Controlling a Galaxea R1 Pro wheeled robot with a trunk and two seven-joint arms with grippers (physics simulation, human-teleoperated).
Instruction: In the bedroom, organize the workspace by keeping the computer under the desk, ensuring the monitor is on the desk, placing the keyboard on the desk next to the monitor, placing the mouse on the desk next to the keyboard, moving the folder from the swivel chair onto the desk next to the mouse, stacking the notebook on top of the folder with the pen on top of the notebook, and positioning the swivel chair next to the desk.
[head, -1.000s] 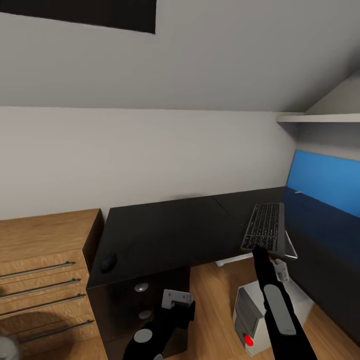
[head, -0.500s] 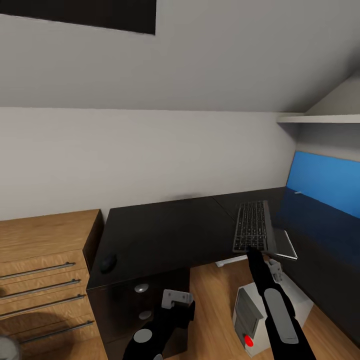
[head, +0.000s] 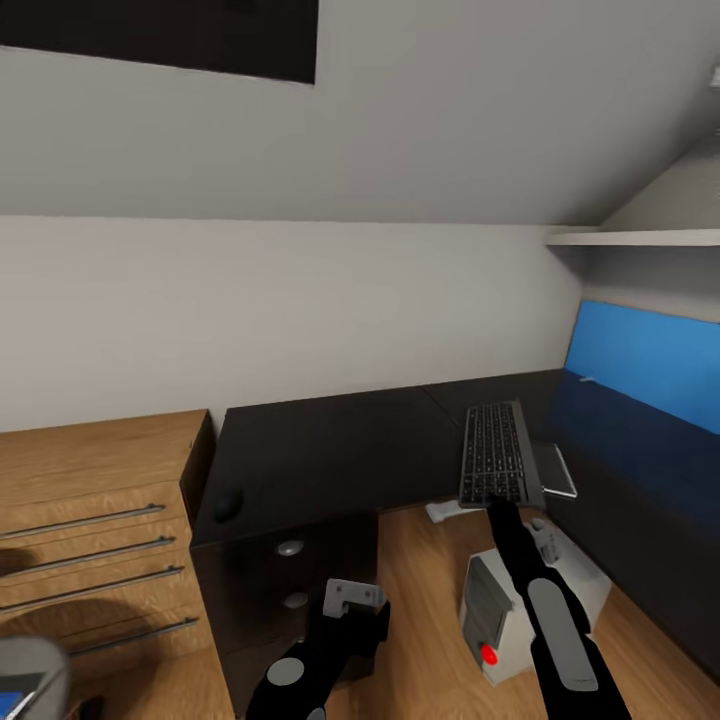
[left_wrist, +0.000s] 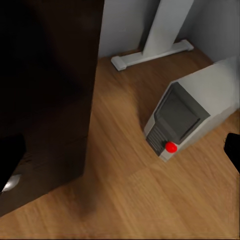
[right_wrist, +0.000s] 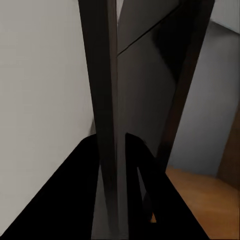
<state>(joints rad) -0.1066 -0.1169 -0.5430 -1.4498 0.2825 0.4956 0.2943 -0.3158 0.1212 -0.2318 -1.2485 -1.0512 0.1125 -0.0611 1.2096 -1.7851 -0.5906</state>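
Observation:
My right gripper (head: 503, 507) is shut on the near end of the keyboard (head: 493, 452), a slim dark slab of small black keys. It holds the keyboard low over the inner corner of the black desk (head: 330, 450). In the right wrist view the keyboard (right_wrist: 107, 100) runs edge-on between the black fingers (right_wrist: 70, 200). The small black mouse (head: 227, 503) lies at the desk's left end above the drawers. The light-grey computer (head: 500, 610) stands on the floor below the desk, and its dark front panel and red button face the left wrist view (left_wrist: 190, 117). My left gripper (head: 350, 600) hangs open beside the drawer unit.
A light-wood cabinet (head: 90, 520) with bar handles adjoins the desk on the left. A bright blue panel (head: 645, 360) and a white shelf (head: 630, 238) line the right wall. A white desk foot (head: 450, 510) rests on the wood floor. A grey shape (head: 30, 675) fills the bottom-left corner.
The right gripper has swung the keyboard leftward over the desk and turned it straighter. The head view has shifted slightly. The left arm has stayed put.

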